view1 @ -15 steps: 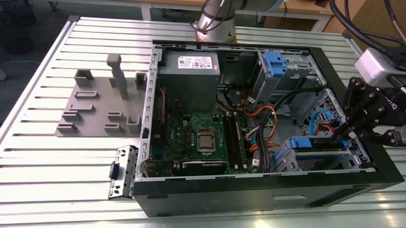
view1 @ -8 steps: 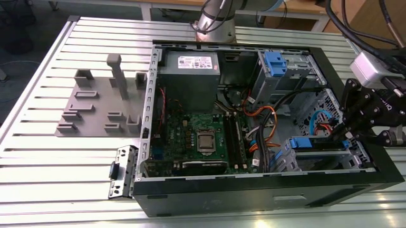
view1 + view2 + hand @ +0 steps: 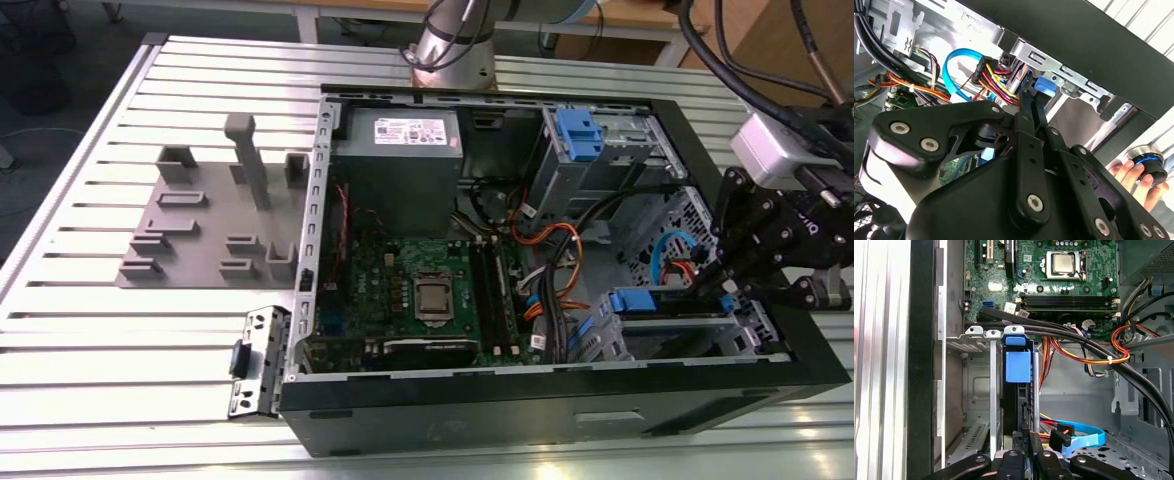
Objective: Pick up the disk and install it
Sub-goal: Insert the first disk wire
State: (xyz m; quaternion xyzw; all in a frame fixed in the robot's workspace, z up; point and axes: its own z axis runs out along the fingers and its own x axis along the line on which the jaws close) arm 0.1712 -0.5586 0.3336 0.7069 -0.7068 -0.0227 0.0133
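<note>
Blue plastic rails frame the disk [image 3: 1018, 390], which stands on edge in a slot of the metal drive cage [image 3: 974, 405] at the near corner of the open computer case [image 3: 561, 410] on the exterior view's right, apparently so it can slide down along the cage's guides. Black, hard-edged and bolted at its links, the gripper [image 3: 1026, 442] has its fingers drawn narrow around the disk's thin edge, pinching it from above. Beside the cage trail glossy blue, red and yellow cables [image 3: 1079, 435], with the green motherboard [image 3: 1054, 280] farther in.
</note>
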